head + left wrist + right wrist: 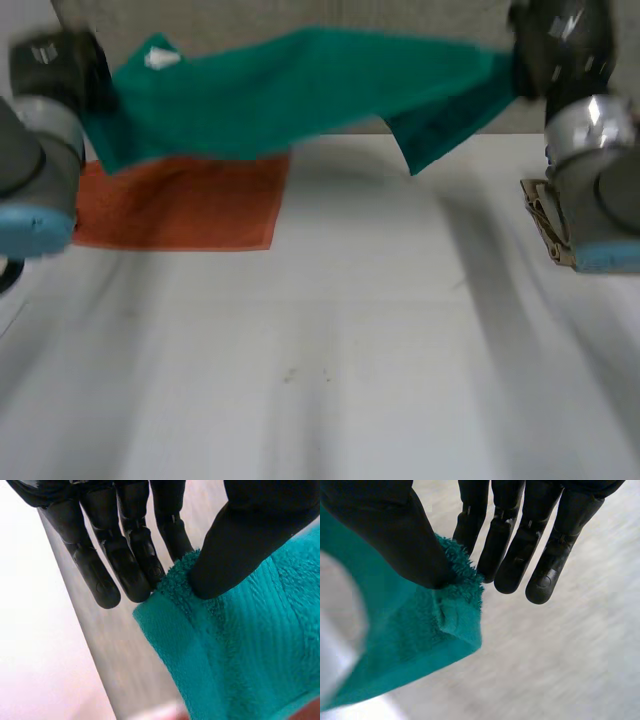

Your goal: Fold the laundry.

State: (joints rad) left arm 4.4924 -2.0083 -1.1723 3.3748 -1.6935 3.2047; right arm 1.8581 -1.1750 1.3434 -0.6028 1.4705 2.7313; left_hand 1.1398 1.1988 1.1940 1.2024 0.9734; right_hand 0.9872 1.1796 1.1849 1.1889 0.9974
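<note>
While the left hand point(240, 545) and right hand point(395, 530) each pinch a towel point(300, 95) corner between thumb and fingers, the towel hangs stretched in the air, partly over an orange cloth point(180, 205). Both pinches look shallow; if you add tension, a corner may slip free.

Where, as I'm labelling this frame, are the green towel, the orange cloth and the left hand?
green towel point(300, 90): head view, middle of its hanging span.
orange cloth point(190, 205): head view, its flat middle.
left hand point(235, 545): left wrist view, thumb pinching the towel.
</note>
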